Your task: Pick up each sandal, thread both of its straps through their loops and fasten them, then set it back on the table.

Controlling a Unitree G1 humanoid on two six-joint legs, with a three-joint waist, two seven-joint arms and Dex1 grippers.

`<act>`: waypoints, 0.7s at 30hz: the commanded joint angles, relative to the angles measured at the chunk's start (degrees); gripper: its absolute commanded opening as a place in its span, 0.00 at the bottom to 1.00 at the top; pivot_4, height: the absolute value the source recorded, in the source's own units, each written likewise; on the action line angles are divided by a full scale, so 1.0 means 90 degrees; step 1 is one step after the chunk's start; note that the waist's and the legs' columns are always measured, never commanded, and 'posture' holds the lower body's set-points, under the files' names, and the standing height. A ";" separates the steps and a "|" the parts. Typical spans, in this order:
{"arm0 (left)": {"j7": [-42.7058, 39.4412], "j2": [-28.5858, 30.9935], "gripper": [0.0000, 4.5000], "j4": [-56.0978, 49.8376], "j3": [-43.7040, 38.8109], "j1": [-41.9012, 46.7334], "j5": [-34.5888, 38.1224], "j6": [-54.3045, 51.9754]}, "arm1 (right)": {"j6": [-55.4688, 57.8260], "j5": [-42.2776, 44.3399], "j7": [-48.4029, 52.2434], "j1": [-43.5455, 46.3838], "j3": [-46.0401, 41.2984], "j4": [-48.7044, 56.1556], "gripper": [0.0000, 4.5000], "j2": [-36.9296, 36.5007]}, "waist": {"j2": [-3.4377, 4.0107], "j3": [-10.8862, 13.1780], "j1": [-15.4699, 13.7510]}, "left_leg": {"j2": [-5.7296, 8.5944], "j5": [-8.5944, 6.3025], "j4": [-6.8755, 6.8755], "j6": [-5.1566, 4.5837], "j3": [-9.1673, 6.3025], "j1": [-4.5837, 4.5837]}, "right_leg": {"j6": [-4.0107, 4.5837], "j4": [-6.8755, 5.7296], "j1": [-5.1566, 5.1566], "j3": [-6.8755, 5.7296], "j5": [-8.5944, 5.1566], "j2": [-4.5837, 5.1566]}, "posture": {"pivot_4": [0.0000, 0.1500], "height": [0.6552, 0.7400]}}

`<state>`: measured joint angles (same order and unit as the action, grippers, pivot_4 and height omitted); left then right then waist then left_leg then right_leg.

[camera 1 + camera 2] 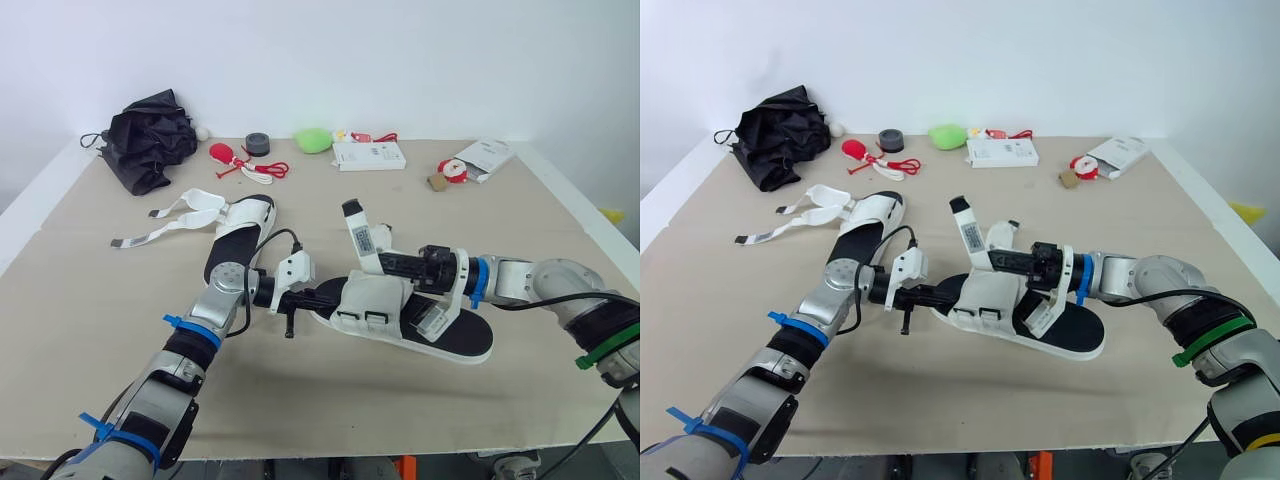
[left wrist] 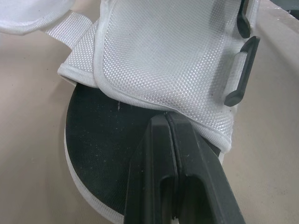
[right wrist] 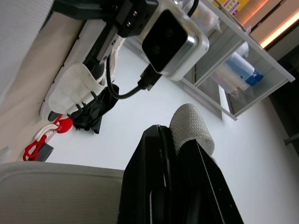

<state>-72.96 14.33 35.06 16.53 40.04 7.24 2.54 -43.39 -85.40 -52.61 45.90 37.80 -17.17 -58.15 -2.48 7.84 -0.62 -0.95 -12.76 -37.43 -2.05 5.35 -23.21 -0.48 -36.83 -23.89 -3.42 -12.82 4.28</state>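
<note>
A sandal (image 1: 465, 335) with a black sole and a white mesh upper (image 2: 163, 56) lies in the middle of the table. My left gripper (image 1: 322, 297) is at its toe end, fingers (image 2: 161, 154) pressed together, tips touching the edge of the upper over the black sole. My right gripper (image 1: 388, 263) reaches in from the right and is shut on a white strap (image 1: 357, 233) that stands up from the sandal; the woven strap (image 3: 191, 128) shows between its fingers. Black loops (image 2: 240, 70) sit on the upper's side. A second sandal (image 1: 240, 238) lies behind on the left, its straps (image 1: 165, 225) loose on the table.
Along the table's back sit a black folded umbrella (image 1: 150, 140), red and white items (image 1: 240, 160), a black tape roll (image 1: 258, 145), a green object (image 1: 313, 140), a white box (image 1: 369, 155) and a white packet (image 1: 485, 157). The table's front edge (image 1: 400, 445) is near.
</note>
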 commanded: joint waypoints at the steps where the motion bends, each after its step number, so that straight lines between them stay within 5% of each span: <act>1: 0.0150 0.0082 0.00 0.0425 0.0290 -0.0280 -0.0446 -0.0264 | -0.0292 -0.0063 -0.0570 0.0340 -0.0119 0.0312 0.01 -0.0260 | 0.0002 0.0002 0.0000 | 0.0001 0.0000 0.0000 0.0000 0.0000 -0.0002 | 0.0000 0.0000 -0.0002 0.0000 0.0000 0.0000 | 1.00 1.00; 10: 0.0130 0.0097 0.00 0.0451 0.0300 -0.0267 -0.0456 -0.0275 | 0.0115 -0.0195 -0.1201 0.0238 -0.0299 0.0242 0.01 -0.0193 | 0.0005 0.0006 0.0000 | 0.0002 0.0000 0.0000 0.0000 -0.0002 -0.0010 | -0.0001 0.0002 -0.0007 0.0001 0.0000 0.0000 | 1.00 1.00; 12: 0.0126 0.0088 0.00 0.0498 0.0295 -0.0232 -0.0456 -0.0268 | 0.0622 -0.0877 -0.0336 0.0380 0.0222 -0.0699 0.01 0.0144 | 0.0006 0.0006 0.0010 | 0.0003 0.0000 0.0000 0.0000 -0.0002 -0.0010 | -0.0002 0.0001 -0.0008 0.0001 0.0000 0.0000 | 1.00 1.00; 13: 0.0120 0.0080 0.00 0.0498 0.0303 -0.0224 -0.0458 -0.0270 | 0.1765 -0.1851 0.0009 0.0566 0.1468 -0.0848 0.01 0.0051 | 0.0006 0.0007 0.0025 | 0.0003 0.0000 -0.0001 0.0000 -0.0001 -0.0007 | -0.0003 0.0001 -0.0005 0.0002 0.0000 -0.0002 | 1.00 1.00; 15: 0.0102 0.0077 0.00 0.0529 0.0305 -0.0197 -0.0453 -0.0263 | 0.1663 -0.1052 0.0885 0.0444 0.0988 -0.1326 0.01 0.0326 | -0.0006 -0.0005 0.0030 | 0.0002 0.0005 -0.0005 -0.0008 0.0000 -0.0002 | -0.0008 0.0001 -0.0001 -0.0001 0.0004 0.0001 | 1.00 1.00; 18: 0.0086 0.0033 0.00 0.0479 0.0254 -0.0168 -0.0340 -0.0416 | 0.0951 0.0102 0.0874 0.0460 0.0486 -0.1581 0.22 0.0464 | -0.0029 -0.0003 0.0034 | -0.0013 0.0003 -0.0012 -0.0006 -0.0018 0.0037 | -0.0009 0.0013 0.0047 -0.0024 0.0005 -0.0004 | 1.00 1.00; 21: 0.0053 0.0004 0.00 0.0388 0.0236 -0.0152 -0.0270 -0.0545 | 0.0914 0.0212 0.0498 0.0538 0.0441 -0.1646 0.51 0.0489 | -0.0024 -0.0003 0.0038 | -0.0013 0.0003 -0.0011 -0.0006 -0.0015 0.0036 | -0.0013 0.0015 0.0046 -0.0023 0.0007 0.0002 | 1.00 1.00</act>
<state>-72.75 13.99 35.83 16.51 40.67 7.38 0.43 -34.63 -84.63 -47.42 50.12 42.85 -31.18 -53.83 -2.70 7.81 -0.28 -1.07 -12.73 -37.51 -2.11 5.22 -22.88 -0.60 -36.70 -23.48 -3.63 -12.75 4.28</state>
